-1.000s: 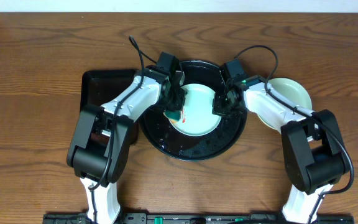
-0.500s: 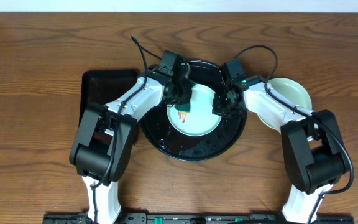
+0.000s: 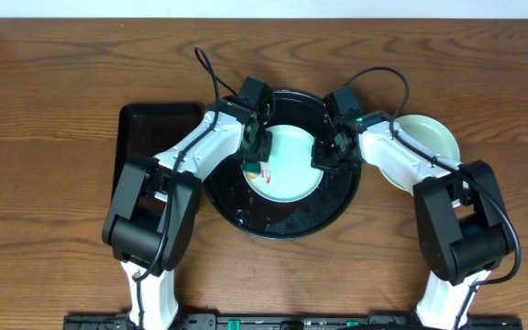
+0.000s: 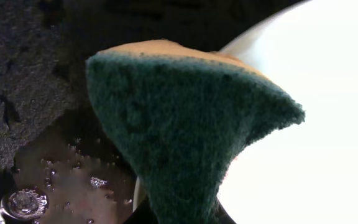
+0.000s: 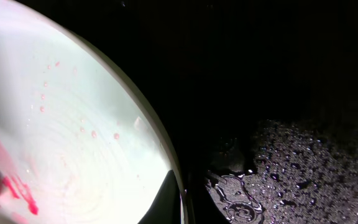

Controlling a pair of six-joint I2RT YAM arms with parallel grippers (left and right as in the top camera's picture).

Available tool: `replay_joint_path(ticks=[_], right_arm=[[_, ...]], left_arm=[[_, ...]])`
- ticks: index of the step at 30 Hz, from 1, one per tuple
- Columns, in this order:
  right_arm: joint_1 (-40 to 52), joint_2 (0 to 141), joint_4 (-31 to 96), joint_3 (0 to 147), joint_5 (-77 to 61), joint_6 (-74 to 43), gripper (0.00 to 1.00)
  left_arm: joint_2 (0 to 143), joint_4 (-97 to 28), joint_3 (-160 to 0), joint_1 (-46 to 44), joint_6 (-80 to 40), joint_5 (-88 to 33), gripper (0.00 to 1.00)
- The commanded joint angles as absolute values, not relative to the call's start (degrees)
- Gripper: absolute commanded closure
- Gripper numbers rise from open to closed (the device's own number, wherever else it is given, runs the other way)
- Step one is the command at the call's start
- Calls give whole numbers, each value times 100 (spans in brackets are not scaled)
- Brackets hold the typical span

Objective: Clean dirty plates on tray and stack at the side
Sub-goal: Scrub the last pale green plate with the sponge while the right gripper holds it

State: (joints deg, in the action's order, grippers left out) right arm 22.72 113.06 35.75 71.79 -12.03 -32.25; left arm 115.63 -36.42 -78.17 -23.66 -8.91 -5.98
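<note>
While the left gripper [image 3: 257, 151], clamped on the green sponge [image 4: 185, 124], has been swept back across the blue-green plate [image 3: 293, 165], its rim is kept pinched by the closed right gripper [image 3: 324, 152]; red sauce [image 5: 17, 186] remains, so scrubbing on the tray [image 3: 282, 222] is judged unfinished.

Blue-green plate [image 3: 287, 158], red smears, flat in wet blk tray [image 3: 287, 218]; yellow plate [image 3: 429, 136] outside, R.
</note>
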Motion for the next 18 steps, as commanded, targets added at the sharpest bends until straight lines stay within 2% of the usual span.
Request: replay_joint_path(ticks=[1,11,18], right_arm=[[2329,11546,3343,6989,-1761,-3208,99],[1890,11546,3059,6702,-2512,-2853,99],[1942,11546,3037,6702,-2515,-2818,99]], left_arm=[[11660,-3955,-7620,-2246,-491,-427,93],[11660,-3988,-7620,-1863,-493,-517,93],[11660,-4112,-7620,-1841,150,-2703,93]])
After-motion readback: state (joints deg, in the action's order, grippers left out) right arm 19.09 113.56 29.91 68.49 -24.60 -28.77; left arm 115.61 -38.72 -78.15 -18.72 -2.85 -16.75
